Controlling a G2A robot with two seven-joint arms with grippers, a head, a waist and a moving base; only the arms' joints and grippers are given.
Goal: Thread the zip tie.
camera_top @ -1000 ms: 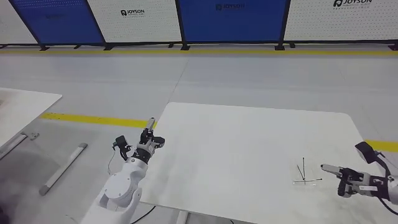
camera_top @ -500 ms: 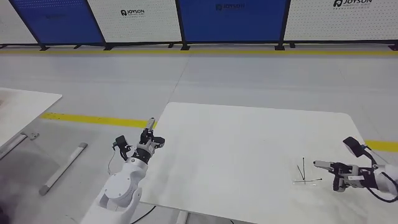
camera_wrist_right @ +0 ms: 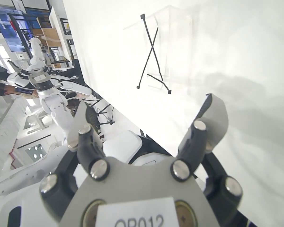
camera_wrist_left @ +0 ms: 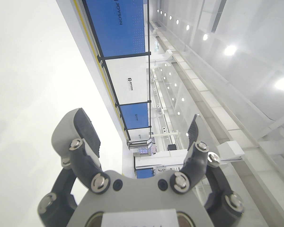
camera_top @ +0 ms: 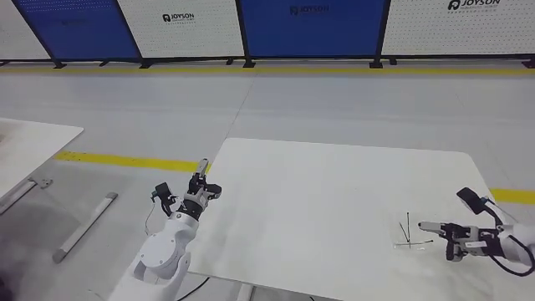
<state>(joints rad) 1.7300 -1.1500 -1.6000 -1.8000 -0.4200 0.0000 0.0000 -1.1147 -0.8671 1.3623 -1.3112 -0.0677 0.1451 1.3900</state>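
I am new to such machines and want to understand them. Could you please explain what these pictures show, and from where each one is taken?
This is a robot with two arms at a white table. One picture looks down from above its arms; the other two come from cameras on its wrists. The left hand is open and empty, beside the table's edge. The right hand is also open, near some thin black zip ties lying crossed on the table. Nothing is held.
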